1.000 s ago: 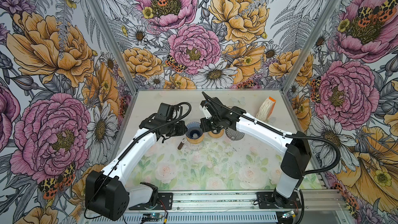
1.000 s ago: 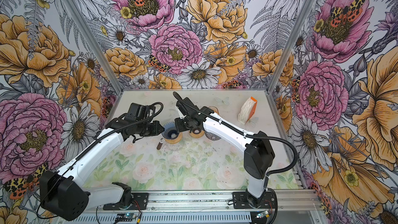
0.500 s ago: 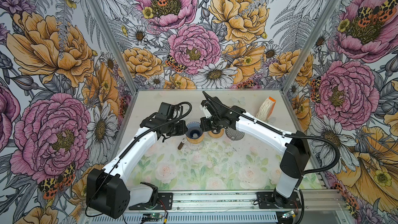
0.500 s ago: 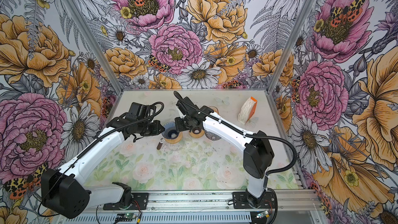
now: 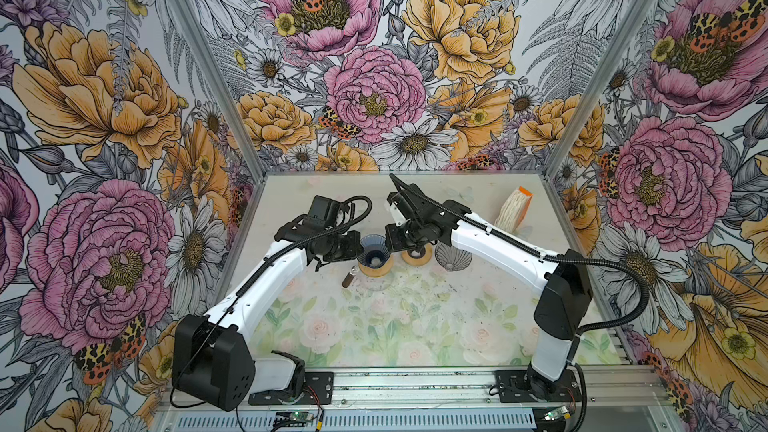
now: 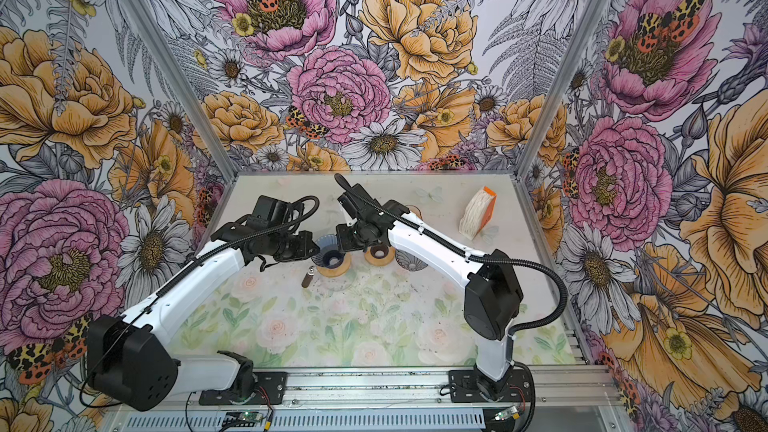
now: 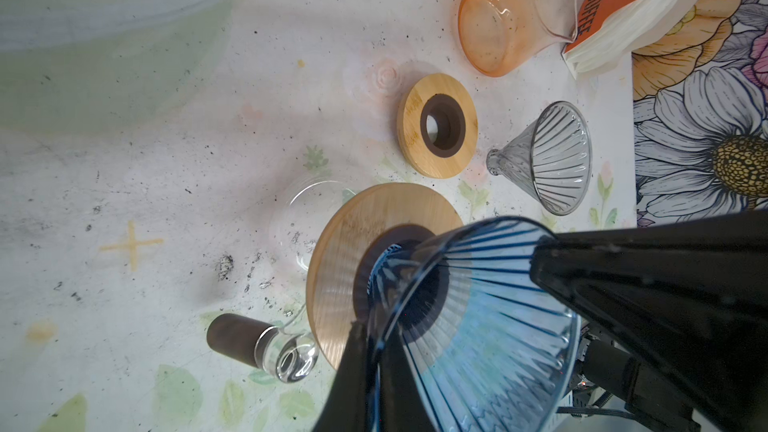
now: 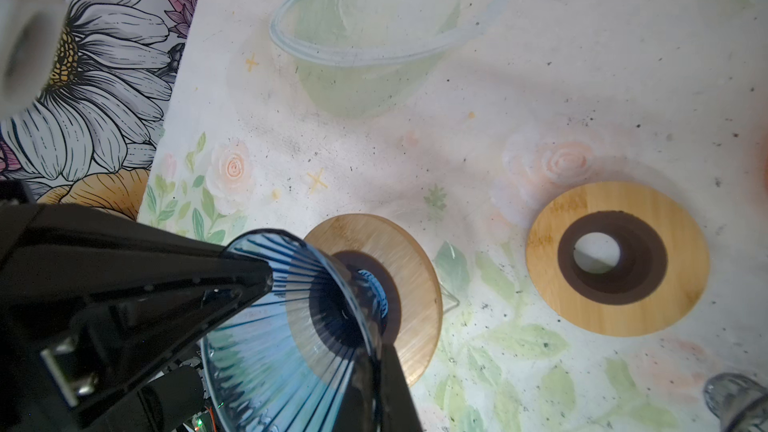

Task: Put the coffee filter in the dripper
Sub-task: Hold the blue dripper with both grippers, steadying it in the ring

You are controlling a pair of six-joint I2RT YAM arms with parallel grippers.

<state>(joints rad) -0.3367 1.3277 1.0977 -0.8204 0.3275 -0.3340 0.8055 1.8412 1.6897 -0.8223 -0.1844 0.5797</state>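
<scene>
top views: blue dripper [image 5: 374, 249] sits on its wooden ring [image 5: 376, 271] on top of a clear glass server, left end effector [image 5: 353, 246] at its 9 o'clock, right end effector [image 5: 390, 238] at 3. filter pack [image 5: 513, 216] is off at 2 o'clock, none in the dripper yet. left wrist: jaws pinched shut on the dripper wall. right wrist: same, opposite wall. i'd steady it with one and send the other for a single filter.
</scene>
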